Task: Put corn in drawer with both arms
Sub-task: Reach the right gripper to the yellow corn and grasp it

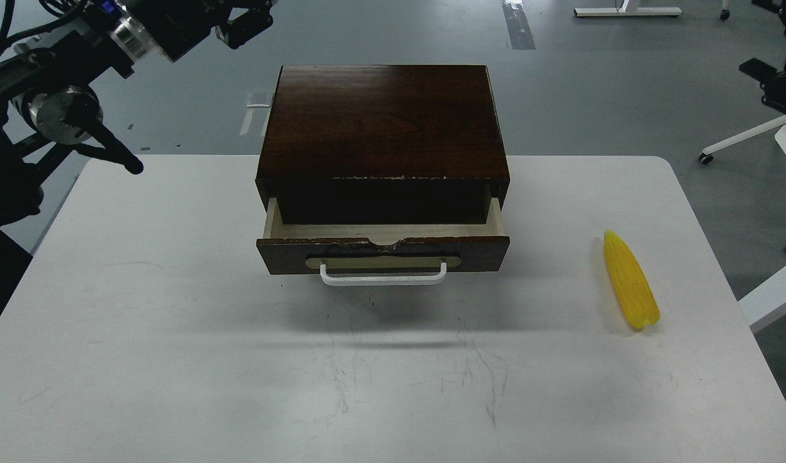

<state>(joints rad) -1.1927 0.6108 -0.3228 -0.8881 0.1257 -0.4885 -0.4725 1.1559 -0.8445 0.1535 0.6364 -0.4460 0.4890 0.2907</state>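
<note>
The tabletop [174, 360] is white w/ thin dark scratch marks near the front middle.

The corn [630, 280] lies flat on the right side, well apart from the box. It is bright yellow, long and thin, w/ bumpy rows of kernels. Its pointy end faces the far side and its fat end faces the near side. Nothing touches it.

In the middle sits the drawer [383, 247], pulled partway out of a dark brown box [383, 122]. The drawer front is dark brown w/ a chipped top edge, a brass plate and a white bar handle [383, 278]. Inside you can see pale wood on the sides and bottom. The part that shows has nothing in it; the back part is dark under the box top, so can't tell there. The box top is shiny brown wood w/ a worn pale line on its front edge.

The left arm [58, 71] comes in at the top left corner, black w/ silver rings and black cables. Its tool [242, 29] is up high, past the box's far left corner, over the floor. It looks dark and small, so can't tell how far open it is; nothing seen in it. Part of the right tool is in view at the top right edge.

Behind is a gray floor [592, 83] w/ a strip of gray tape, white table legs and wheels at the right.
</note>
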